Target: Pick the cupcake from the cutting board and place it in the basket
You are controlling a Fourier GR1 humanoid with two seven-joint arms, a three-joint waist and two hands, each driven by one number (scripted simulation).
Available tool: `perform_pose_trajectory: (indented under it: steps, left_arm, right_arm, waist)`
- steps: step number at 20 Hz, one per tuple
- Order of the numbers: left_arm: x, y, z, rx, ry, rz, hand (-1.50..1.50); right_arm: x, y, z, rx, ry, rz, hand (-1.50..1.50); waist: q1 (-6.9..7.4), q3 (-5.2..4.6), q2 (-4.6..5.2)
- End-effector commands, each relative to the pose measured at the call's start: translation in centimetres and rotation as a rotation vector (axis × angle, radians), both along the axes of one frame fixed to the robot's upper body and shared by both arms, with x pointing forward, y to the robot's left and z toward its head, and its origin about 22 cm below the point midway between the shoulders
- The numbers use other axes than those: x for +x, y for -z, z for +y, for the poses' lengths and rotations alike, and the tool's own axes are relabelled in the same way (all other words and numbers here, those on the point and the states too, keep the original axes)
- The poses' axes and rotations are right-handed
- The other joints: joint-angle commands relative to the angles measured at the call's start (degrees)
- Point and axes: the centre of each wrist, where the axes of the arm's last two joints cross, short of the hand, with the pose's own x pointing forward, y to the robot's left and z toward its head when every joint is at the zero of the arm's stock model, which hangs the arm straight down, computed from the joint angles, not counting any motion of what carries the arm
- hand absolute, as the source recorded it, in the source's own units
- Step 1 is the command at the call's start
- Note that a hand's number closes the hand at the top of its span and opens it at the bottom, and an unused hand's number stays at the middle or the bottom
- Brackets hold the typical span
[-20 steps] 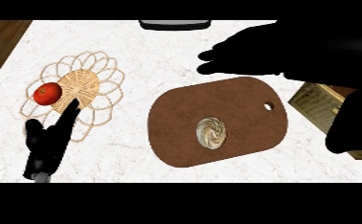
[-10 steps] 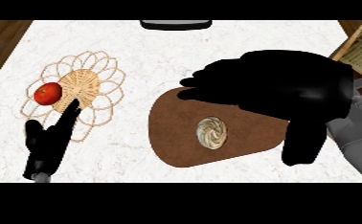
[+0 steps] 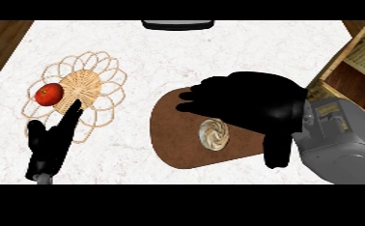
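brown cutting board [image 3: 178, 143], cupcake [image 3: 215, 134] at its middle, not yet picked up.
right hand [image 3: 249, 102] hovers just above the cupcake, fingers spread and holding nothing, seemingly poised to grasp; left hand [image 3: 51, 140] rests open by the wicker basket [image 3: 85, 87] on the marbled table [image 3: 214, 51]; tomato [image 3: 49, 94] sits in the basket.

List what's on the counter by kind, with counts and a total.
cupcake: 1
cutting board: 1
basket: 1
tomato: 1
dark object at the far edge: 1
Total: 5
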Motion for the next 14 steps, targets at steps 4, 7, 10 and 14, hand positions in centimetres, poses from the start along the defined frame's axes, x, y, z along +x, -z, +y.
perform_pose_trajectory:
  steps: [4, 7, 10, 14]
  left_arm:
    - [-1.3, 2.0, -0.7, -0.042, -0.008, 0.197, 0.0]
    - [-1.8, 2.5, 0.3, -0.043, -0.036, 0.181, 0.0]
    - [-3.4, 4.1, -0.1, -0.04, -0.013, 0.189, 0.0]
    - [-1.6, 2.4, -0.5, -0.023, -0.02, 0.188, 0.0]
  right_arm:
    - [-0.9, 3.8, 0.1, 0.008, -0.018, 0.01, -1.5]
    - [-0.5, 4.9, -0.1, 0.003, -0.009, -0.006, -1.5]
    - [0.7, 4.9, 0.0, 0.01, 0.009, -0.024, -1.5]
    - [0.5, 8.5, 0.9, 0.025, 0.006, -0.001, -1.5]
  waist:
    - [-0.29, -0.94, 0.53]
    - [-0.1, -0.98, 0.53]
    - [0.25, -1.05, 0.57]
    - [0.2, -0.99, 0.62]
